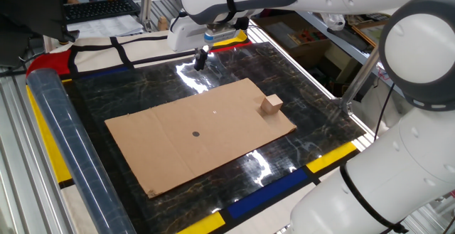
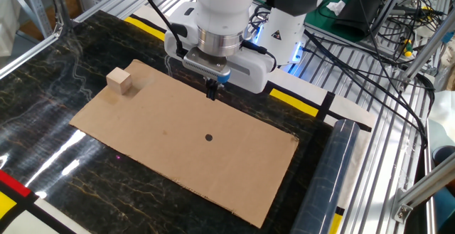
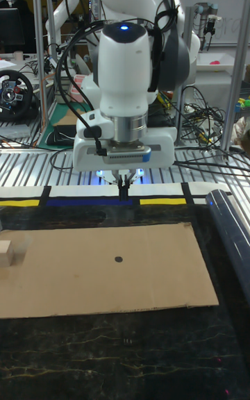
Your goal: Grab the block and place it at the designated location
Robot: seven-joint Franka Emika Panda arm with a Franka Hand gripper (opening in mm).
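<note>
One white arm (image 2: 227,6) hangs over the far edge of the table, its gripper (image 2: 211,90) pointing straight down, above the table and holding nothing. Fingers (image 3: 124,185) look pressed together into one thin dark tip; no gap shows between them in any view.

Table (image 1: 163,84): black marbled top with glare patches, edged with yellow, blue and red tape. A clear plastic roll (image 1: 64,149) lies along one side.

Cardboard sheet (image 2: 234,163): big, flat, brown, lying on the table; corners slightly uneven.

Block (image 1: 270,105): small pale wooden cube, plain faces, a shade lighter than the cardboard. It sits upright near one corner of the sheet, well apart from the gripper. In the tall view it is cut off by the left frame edge (image 3: 5,253), only part showing.

Dot (image 2: 208,137): tiny black round mark near the middle of the sheet, bare cardboard all round it, well apart from the block. A tiny white speck (image 1: 214,109) lies between dot and far edge in one fixed view; too small to make out.

Room: aluminium framing, loose black cables (image 2: 370,42), a keyboard (image 1: 99,8) on a bench behind, a steering wheel (image 3: 14,98) at far left in the tall view.
</note>
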